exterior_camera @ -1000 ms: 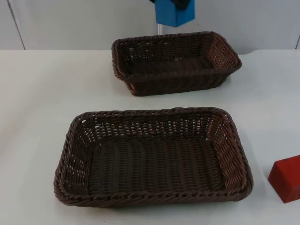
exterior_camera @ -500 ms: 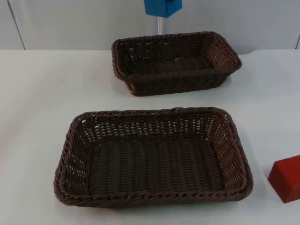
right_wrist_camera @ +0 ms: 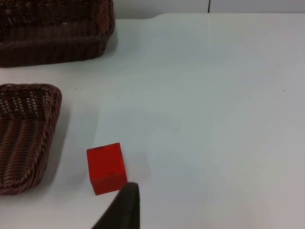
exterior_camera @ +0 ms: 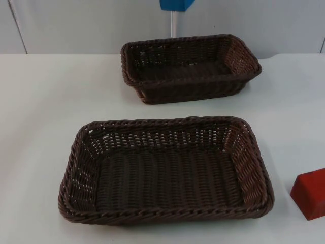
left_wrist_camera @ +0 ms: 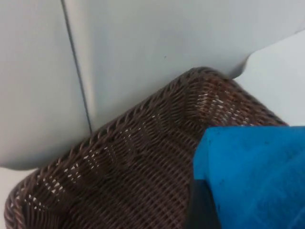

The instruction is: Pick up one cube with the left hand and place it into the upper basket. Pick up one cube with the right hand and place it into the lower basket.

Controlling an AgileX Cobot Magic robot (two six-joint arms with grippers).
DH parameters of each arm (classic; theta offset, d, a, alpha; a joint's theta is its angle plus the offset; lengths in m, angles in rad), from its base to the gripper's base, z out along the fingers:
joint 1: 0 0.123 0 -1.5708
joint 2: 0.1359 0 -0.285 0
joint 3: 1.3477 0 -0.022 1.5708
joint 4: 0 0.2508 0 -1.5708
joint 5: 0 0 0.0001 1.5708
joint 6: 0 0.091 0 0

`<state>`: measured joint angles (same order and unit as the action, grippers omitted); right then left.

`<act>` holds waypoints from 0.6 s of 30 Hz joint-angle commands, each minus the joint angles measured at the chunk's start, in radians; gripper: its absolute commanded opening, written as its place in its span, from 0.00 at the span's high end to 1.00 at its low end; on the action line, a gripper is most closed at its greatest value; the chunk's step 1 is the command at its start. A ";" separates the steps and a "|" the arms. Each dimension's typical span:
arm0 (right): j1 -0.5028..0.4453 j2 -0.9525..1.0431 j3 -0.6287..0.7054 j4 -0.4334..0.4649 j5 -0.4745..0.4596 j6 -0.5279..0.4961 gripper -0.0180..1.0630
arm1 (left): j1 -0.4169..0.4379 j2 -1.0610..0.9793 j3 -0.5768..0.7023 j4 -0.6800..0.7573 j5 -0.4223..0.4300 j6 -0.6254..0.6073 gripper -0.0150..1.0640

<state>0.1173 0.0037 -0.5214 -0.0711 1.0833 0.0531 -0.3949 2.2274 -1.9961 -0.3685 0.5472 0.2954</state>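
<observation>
Top view: blue cube above the upper basket, left pincer clamped on it; red cube (edges skewed) right of the lower basket on the bench; right pincer beside it, opening indeterminable.

Fixed top view faces forward; wrist views sit nearer (all share the upper basket).

The blue cube hangs high above the upper basket, against the grey wall; in the left wrist view it sits over that basket's woven inside. The upper basket is dark brown wicker, rectangular, at the far edge of the desk. The lower basket, same weave and larger in view, lies nearer. The red cube rests on the desk just beside the lower basket's right end, apart from it.
</observation>
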 commanded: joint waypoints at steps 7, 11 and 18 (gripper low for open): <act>-0.004 -0.004 0.005 0.003 -0.005 -0.001 0.01 | 0.001 0.110 -0.003 -0.001 -0.142 -0.025 0.99; -0.004 -0.004 0.005 0.003 -0.005 -0.001 0.01 | 0.001 0.180 -0.003 -0.003 -0.225 -0.025 0.99; -0.004 -0.004 0.005 0.003 -0.005 -0.001 0.01 | 0.001 0.246 -0.005 -0.003 -0.324 -0.025 0.99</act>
<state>0.1173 0.0037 -0.5214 -0.0711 1.0833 0.0531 -0.3949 2.4690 -1.9961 -0.3685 0.2622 0.2800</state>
